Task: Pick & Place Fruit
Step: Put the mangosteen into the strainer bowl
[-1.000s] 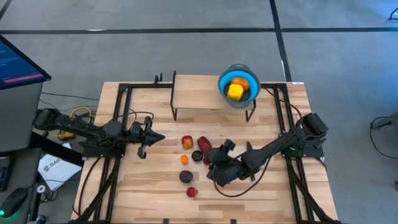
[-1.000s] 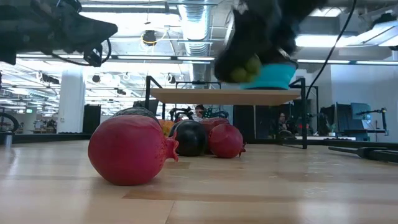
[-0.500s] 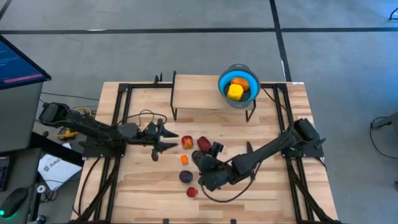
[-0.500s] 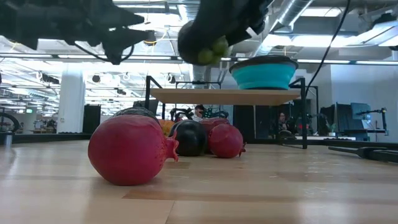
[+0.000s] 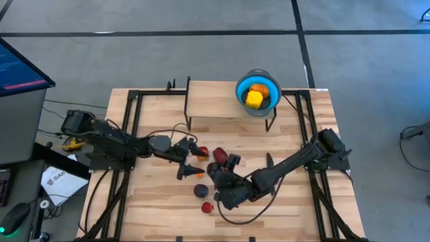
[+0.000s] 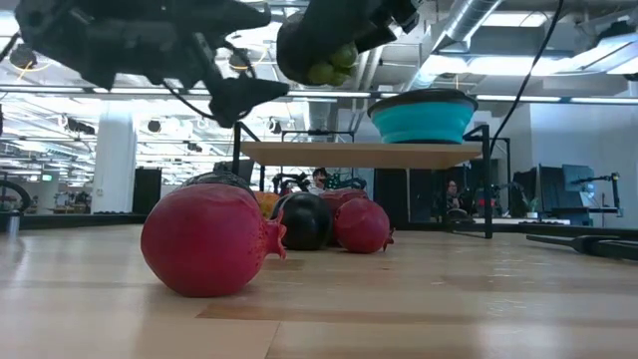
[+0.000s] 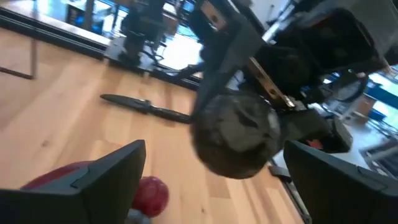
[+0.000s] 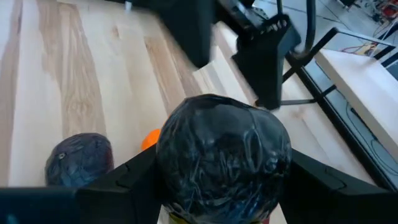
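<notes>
Right end effector clamps a dark fruit above the table, while the left end effector hovers beside it, fingers spread.

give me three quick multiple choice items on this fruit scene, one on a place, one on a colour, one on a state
1. Where does the bowl stand?
A. on the raised wooden shelf
B. on the floor
C. under the left arm

2. What colour is the bowl?
A. red
B. blue
C. white

3. How is the right tool now?
A. open and empty
B. shut on a dark round fruit
C. resting in the bowl

Answers:
1 A, the high view shows it at the shelf's right end.
2 B, its rim is blue around the yellow and orange fruit inside.
3 B, the right wrist view shows the dark fruit clamped between its fingers, above the table.
</notes>
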Controlling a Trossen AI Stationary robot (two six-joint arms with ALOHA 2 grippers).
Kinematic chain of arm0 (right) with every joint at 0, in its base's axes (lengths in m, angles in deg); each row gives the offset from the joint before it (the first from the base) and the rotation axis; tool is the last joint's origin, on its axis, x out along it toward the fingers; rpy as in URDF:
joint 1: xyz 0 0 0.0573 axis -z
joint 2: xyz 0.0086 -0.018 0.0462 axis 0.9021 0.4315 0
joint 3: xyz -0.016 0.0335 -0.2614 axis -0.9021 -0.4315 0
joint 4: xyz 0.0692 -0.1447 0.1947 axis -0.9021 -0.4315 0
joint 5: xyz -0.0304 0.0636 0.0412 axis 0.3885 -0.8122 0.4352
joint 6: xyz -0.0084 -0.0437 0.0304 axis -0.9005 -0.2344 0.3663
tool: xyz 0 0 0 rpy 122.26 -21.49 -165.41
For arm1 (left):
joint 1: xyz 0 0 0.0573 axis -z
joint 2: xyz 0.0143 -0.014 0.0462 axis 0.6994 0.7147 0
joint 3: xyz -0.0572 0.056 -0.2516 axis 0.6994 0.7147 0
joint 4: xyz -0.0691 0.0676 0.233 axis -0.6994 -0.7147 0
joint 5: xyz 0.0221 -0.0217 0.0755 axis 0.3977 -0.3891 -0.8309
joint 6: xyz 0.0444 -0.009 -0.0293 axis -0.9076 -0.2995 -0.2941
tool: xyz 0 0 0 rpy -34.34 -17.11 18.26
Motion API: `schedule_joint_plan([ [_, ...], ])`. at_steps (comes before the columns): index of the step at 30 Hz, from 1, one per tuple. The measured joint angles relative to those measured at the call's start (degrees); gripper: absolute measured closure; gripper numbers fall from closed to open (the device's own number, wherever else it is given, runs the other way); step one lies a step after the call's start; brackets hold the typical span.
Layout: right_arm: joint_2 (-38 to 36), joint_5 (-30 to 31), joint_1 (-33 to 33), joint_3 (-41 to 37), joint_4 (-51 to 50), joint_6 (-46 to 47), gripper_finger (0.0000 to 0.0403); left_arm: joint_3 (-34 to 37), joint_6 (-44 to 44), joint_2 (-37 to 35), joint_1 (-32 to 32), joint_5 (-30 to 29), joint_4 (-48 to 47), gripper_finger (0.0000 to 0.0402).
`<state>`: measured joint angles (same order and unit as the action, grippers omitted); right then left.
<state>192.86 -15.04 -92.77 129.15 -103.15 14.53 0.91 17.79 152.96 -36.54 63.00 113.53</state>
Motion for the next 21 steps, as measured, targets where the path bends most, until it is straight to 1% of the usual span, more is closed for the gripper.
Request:
schedule_joint_plan([
  [4,0.0,0.1,0.0,0.0,0.0,0.2,0.0163,-0.9,0.2,1.3,0.0,0.5,0.3,0.0025],
  [11,0.0,0.1,1.0,-0.1,-4.0,4.5,0.0163,-1.0,1.8,-1.1,0.0,1.5,0.4,0.0019],
  [17,0.0,0.1,2.2,-0.1,-3.3,4.4,0.0163,-1.1,3.3,1.7,0.0,-3.1,0.4,0.0011],
  [21,0.0,0.1,2.3,-0.1,0.2,0.5,0.0163,-2.6,3.3,4.5,0.0,-4.0,0.9,0.0009],
])
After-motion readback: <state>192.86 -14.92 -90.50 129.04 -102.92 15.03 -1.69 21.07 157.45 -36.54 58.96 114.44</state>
